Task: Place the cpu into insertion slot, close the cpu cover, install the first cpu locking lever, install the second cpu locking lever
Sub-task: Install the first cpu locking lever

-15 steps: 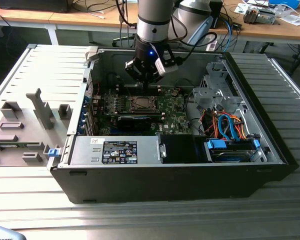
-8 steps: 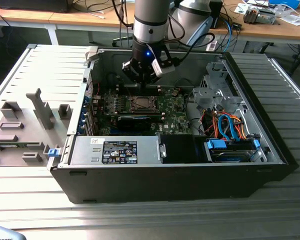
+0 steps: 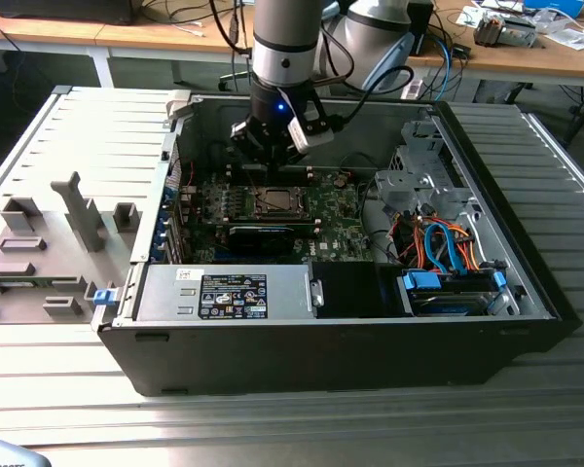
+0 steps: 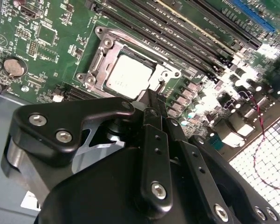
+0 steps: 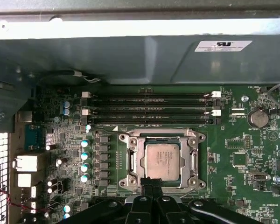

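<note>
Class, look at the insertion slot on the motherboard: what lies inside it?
The cpu lies flat inside the insertion slot, silvery face up, framed by the metal rim. The slot's contacts under the chip are covered. The pincer hides the frame's near edge.

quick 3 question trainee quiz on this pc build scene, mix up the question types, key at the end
1. True or false: the cpu lies in the insertion slot.
2. In the first wrist view the gripper is nearest which part of the motherboard? A) the coin battery B) the socket's edge C) the memory slots
3. Fill in: the board sits inside an open computer ____.

Key: 1 true; 2 B; 3 case.
</note>
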Robot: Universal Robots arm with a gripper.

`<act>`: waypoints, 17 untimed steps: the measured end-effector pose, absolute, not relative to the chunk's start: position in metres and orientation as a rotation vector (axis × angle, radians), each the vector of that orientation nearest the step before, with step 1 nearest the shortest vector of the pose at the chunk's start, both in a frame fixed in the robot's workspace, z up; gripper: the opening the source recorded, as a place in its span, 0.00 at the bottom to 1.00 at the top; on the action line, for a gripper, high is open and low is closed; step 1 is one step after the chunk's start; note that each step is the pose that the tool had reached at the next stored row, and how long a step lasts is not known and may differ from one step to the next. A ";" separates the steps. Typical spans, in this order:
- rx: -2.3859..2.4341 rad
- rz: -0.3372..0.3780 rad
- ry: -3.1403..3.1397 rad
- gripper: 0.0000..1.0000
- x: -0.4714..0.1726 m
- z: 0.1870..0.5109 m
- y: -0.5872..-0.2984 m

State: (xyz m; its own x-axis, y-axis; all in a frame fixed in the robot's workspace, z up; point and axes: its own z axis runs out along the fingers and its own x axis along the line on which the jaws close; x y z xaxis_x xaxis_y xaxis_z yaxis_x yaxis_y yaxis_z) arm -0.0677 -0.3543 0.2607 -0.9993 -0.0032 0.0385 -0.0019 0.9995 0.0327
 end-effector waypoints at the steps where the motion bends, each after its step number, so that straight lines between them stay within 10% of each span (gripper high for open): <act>1: 0.004 -0.051 -3.103 0.11 -0.069 0.261 -0.355; 17: -0.004 -0.051 -3.105 0.11 -0.097 0.267 -0.356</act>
State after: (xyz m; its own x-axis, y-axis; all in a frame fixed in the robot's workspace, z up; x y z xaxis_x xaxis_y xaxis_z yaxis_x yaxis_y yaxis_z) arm -0.0969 -0.3563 0.2674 -0.9993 0.0017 0.0365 0.0029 0.9994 0.0330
